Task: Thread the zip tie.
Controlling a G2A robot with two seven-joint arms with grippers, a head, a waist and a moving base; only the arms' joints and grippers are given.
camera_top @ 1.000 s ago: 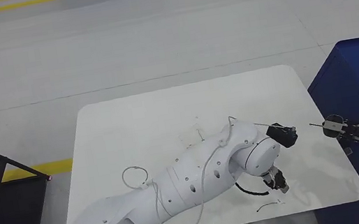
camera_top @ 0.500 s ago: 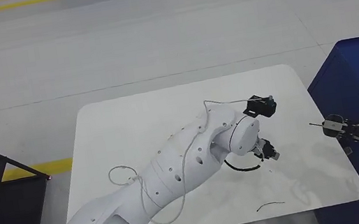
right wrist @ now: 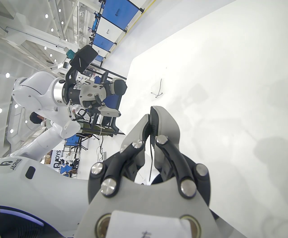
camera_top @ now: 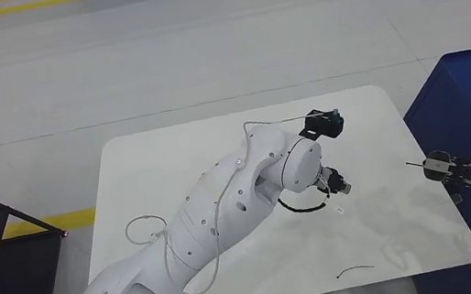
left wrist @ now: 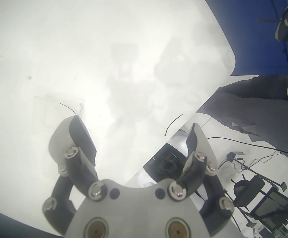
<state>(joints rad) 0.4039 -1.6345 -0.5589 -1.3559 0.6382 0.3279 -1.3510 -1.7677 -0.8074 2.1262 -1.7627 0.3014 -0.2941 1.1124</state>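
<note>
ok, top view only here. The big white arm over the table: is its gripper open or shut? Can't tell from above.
Observer: Open. The left wrist view shows the left gripper with its jaws spread wide and nothing between them.
Operator: And the other arm?
Observer: The right gripper is shut on a thin black plastic zip tie. It is pinched near the tips, and the strap trails back toward the wrist.
</note>
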